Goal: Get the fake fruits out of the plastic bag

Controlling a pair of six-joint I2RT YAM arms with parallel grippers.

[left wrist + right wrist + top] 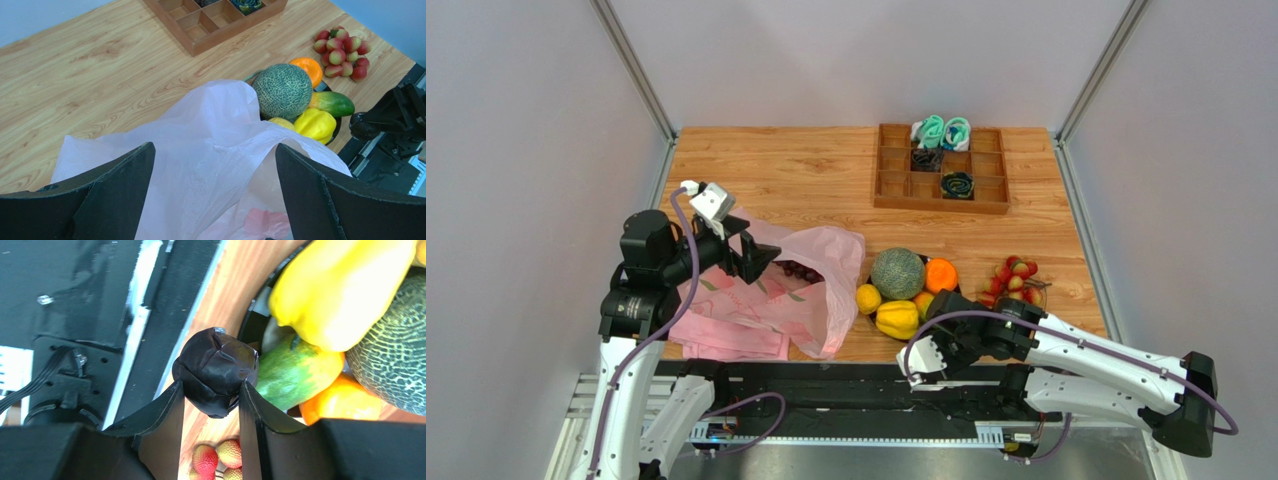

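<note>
left claw [761, 260] wide over the pink bag [818, 292], right claw [212, 386] clamped on a dark lump [216, 367]
the left claw hung spread open above the crumpled bag at the table's near left, dark grapes [801, 271] showing at its mouth; just right, melon [897, 273], orange [941, 274], lemon [868, 298] and yellow lobed piece [897, 319] sat heaped on a dark plate [245, 330], the right claw at its near rim; red berries [1016, 280] lay farther right

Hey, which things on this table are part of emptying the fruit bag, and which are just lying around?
Job: plastic bag, grapes, melon, orange, lemon, yellow lobed piece, red berries, mango, dark lump in the right claw, probably a fruit.
Lying about: wooden tray, teal and black items in it.
</note>
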